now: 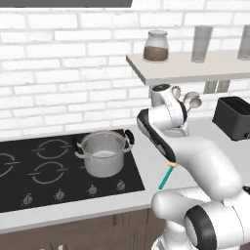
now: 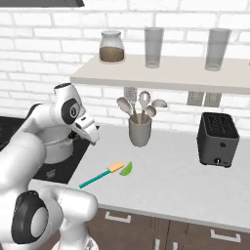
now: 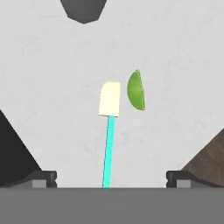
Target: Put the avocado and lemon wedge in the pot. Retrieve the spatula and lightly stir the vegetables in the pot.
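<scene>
**Spatula and green wedge on the table, pincer spread above them**

Closest to the hand camera, the two dark fingertips (image 3: 43,178) of the pincer (image 3: 111,179) are seen set wide apart, with nothing held between them. Between them the spatula (image 3: 108,131) is laid flat on the pale grey table (image 3: 175,57), its long axis running from 6 to 12 o'clock in the hand view, teal handle low, pale yellow head at the top. A green wedge (image 3: 136,90) is placed just beside the head, at its 2 o'clock. From the right base view, the spatula (image 2: 101,175) is seen near the table's front edge. The steel pot (image 1: 103,152) is set on the black cooktop (image 1: 29,166), well apart from the spatula. A white brick wall (image 1: 63,63) and a shelf (image 2: 161,73) with jars are seen behind; a grey utensil cup (image 2: 140,131) and a black toaster (image 2: 218,139) are stood on the table.
</scene>
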